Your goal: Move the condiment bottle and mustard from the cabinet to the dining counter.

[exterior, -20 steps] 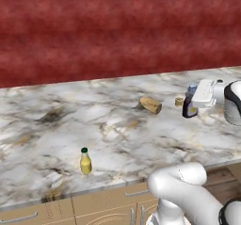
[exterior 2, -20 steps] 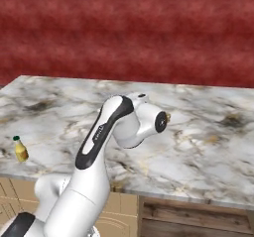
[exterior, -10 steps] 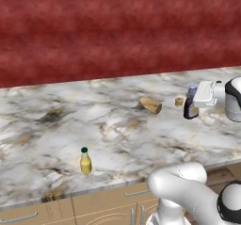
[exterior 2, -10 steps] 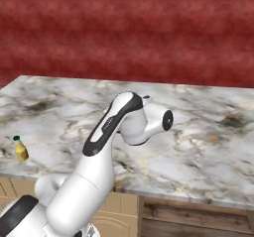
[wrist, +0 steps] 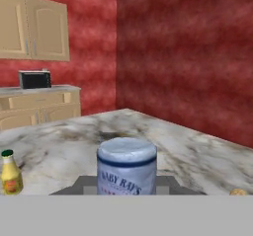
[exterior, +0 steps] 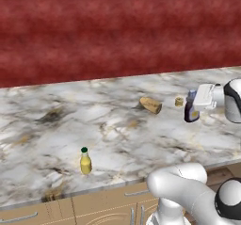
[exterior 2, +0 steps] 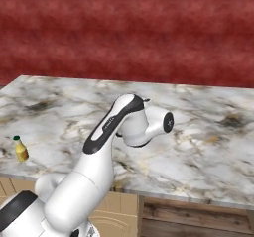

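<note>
The gripper (exterior: pixel 192 107) grasps the condiment bottle (exterior: pixel 191 112) near the tabletop's (exterior: pixel 117 134) right end. Hand view reads "BABY RAY'S" on its label and shows a cabinet (wrist: pixel 32 30); the mustard (exterior: pixel 85 161) stands near the front edge.

**White arm with dark joints**

The arm (exterior 2: pixel 106 147) has a smooth, glossy white shell made of rounded, thick links. A long black stripe runs along the link behind the wrist. The wrist housing ends in a round dark cap with a small pale mark. Further back from the hand, black rounded joints separate the white segments. The hand (exterior: pixel 205 97) is a boxy white block.
</note>
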Controlling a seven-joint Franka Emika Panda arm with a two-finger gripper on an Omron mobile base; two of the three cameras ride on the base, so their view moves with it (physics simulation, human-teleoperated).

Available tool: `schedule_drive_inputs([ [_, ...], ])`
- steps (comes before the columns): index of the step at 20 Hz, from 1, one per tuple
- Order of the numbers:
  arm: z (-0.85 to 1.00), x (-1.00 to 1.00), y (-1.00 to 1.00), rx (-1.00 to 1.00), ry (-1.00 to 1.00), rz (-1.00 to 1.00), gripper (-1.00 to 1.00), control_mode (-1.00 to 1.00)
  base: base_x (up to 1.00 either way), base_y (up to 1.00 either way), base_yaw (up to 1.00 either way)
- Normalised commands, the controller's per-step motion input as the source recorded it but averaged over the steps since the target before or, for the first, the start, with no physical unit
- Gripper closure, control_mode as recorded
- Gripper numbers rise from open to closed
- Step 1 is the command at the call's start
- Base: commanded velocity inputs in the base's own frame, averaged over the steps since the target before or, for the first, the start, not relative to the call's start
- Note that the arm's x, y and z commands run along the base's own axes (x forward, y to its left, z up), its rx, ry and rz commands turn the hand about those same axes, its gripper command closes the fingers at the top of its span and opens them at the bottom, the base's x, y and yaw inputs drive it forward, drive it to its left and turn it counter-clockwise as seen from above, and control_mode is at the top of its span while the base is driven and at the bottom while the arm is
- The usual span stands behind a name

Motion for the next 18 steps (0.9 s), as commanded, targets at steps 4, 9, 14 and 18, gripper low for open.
schedule_drive_inputs([
  [4,-0.34,0.0,0.0,-0.05,0.0,0.0,1.0,-1.0,0.0,0.0,0.0],
  [9,-0.32,0.0,0.0,-0.03,0.0,0.0,1.0,-1.0,0.0,0.0,0.0],
  [14,-0.32,0.0,0.0,-0.04,0.0,0.0,1.0,-1.0,0.0,0.0,0.0],
  [18,-0.35,0.0,0.0,0.0,0.0,0.0,1.0,-1.0,0.0,0.0,0.0],
])
